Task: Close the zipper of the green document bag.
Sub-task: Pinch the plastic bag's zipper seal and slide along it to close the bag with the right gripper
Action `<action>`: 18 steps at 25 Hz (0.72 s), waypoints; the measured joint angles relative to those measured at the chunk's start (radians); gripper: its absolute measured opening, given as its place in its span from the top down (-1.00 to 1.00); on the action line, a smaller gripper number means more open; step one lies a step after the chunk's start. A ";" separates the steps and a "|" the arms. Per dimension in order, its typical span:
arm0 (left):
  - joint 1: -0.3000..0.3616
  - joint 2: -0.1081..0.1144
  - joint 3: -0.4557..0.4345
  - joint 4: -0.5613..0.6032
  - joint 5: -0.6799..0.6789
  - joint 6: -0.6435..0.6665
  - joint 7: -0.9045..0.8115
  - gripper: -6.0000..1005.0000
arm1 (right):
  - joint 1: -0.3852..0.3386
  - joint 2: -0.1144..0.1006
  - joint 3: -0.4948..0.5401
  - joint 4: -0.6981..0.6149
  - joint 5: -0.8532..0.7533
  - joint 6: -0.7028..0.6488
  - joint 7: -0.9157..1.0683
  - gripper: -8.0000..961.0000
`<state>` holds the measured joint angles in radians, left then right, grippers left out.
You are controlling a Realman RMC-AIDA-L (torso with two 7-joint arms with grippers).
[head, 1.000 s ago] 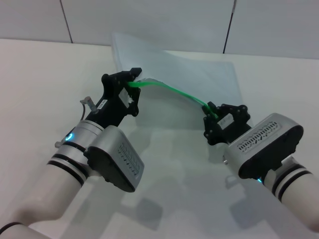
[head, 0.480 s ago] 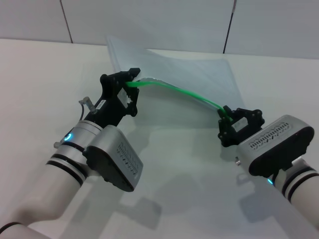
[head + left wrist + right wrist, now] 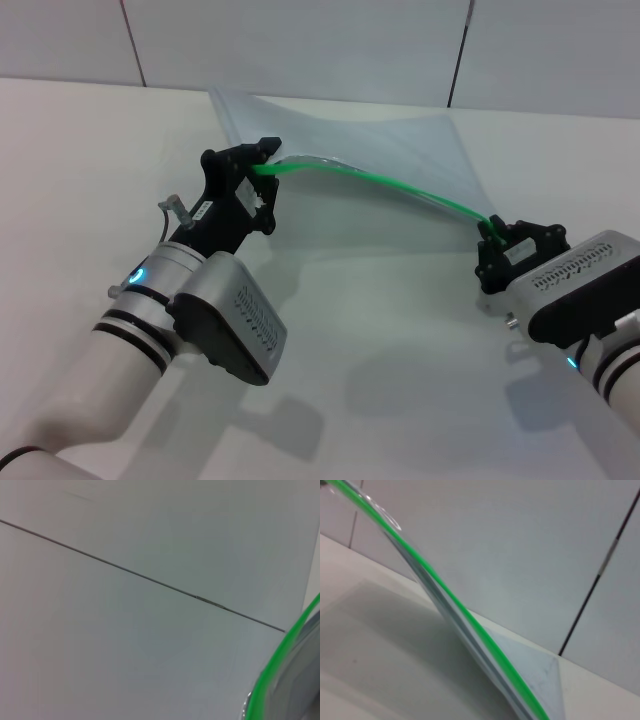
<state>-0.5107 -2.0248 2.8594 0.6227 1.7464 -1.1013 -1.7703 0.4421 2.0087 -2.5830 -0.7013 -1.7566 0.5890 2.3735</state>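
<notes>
Zipper [image 3: 385, 185] spans both grippers only in head view.

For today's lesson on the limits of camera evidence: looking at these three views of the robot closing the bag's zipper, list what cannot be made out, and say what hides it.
- The slider: in the head view the right gripper covers that end of the zipper.
- The left gripper: its black fingers hide the zipper's other end.
- Both wrist views: neither arm's own fingers appear.
- The green document bag: contents unreadable, too faint.
</notes>
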 joint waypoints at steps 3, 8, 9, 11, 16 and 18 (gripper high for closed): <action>0.000 0.000 0.000 0.000 0.000 0.001 0.000 0.88 | -0.001 0.000 0.001 0.010 0.016 0.000 -0.001 0.80; 0.000 0.000 0.000 0.000 0.001 0.001 0.000 0.88 | -0.002 0.002 0.001 0.025 0.022 0.000 -0.001 0.80; 0.000 0.000 0.000 -0.001 0.001 0.002 0.000 0.88 | -0.002 0.002 0.001 0.029 0.023 0.000 -0.001 0.80; 0.000 0.000 0.000 -0.001 0.002 0.002 0.000 0.88 | -0.002 0.004 0.001 0.034 0.030 0.000 -0.002 0.80; 0.000 0.000 0.000 -0.002 0.003 0.005 0.000 0.88 | -0.002 0.004 0.001 0.043 0.036 0.000 -0.004 0.80; 0.000 0.000 0.000 -0.002 0.003 0.011 0.000 0.88 | -0.002 0.005 0.001 0.048 0.036 0.001 -0.002 0.80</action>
<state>-0.5108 -2.0248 2.8593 0.6211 1.7497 -1.0906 -1.7703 0.4402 2.0134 -2.5816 -0.6534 -1.7205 0.5904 2.3713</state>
